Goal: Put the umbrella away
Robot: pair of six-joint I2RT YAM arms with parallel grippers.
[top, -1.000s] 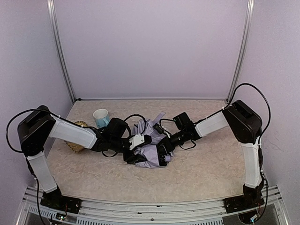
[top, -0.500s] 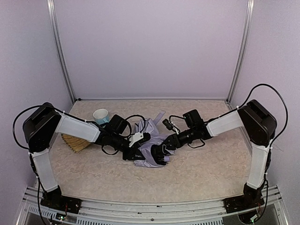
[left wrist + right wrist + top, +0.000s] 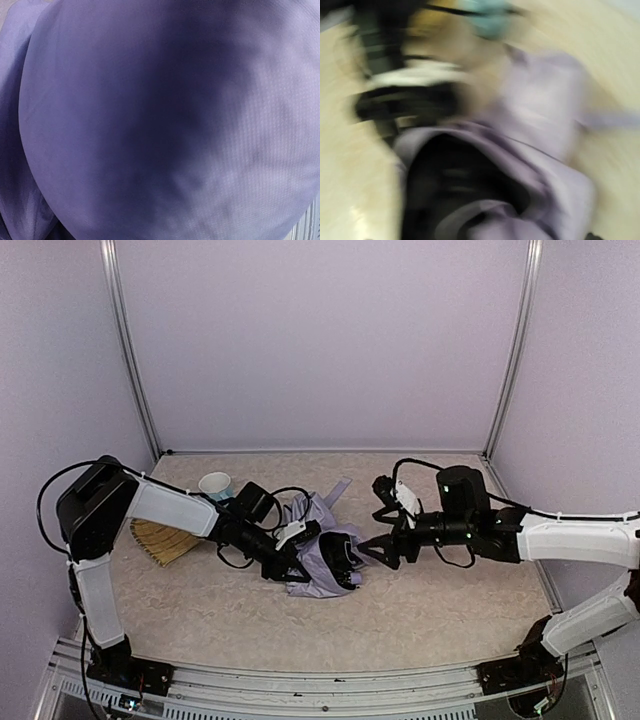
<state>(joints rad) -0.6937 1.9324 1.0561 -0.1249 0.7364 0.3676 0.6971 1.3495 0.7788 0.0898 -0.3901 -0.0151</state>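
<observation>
Change: the right gripper (image 3: 383, 551) has come off the fabric. A second ago it was dug into the bundle; now it sits just beside the bundle's right edge, and its arm has swung low and out to the right. The right wrist view is smeared by that motion.
Meaning: the left arm alone is now on the umbrella (image 3: 322, 540), so I judge this a regrasp, not an ending — the canopy is still loose and unrolled.
Right claw: fingers spread wide and holding nothing, as the top view shows.
Left claw: the left gripper (image 3: 288, 562) is buried in the folds, and its camera shows only lavender cloth (image 3: 160, 120). I cannot tell whether it grips.
Place: the umbrella lies mid-table (image 3: 430, 610) between the two arms, right of the blue cup (image 3: 214, 485) and the tan woven piece (image 3: 160, 540).
Long axis: the crumpled heap runs roughly from far to near, leaning slightly rightward.
Pointing: a strap tail trails toward the far right and black lining (image 3: 455, 185) gapes at the near end — the shaft is hidden and only the handle's end shows, so the true heading is unclear.
</observation>
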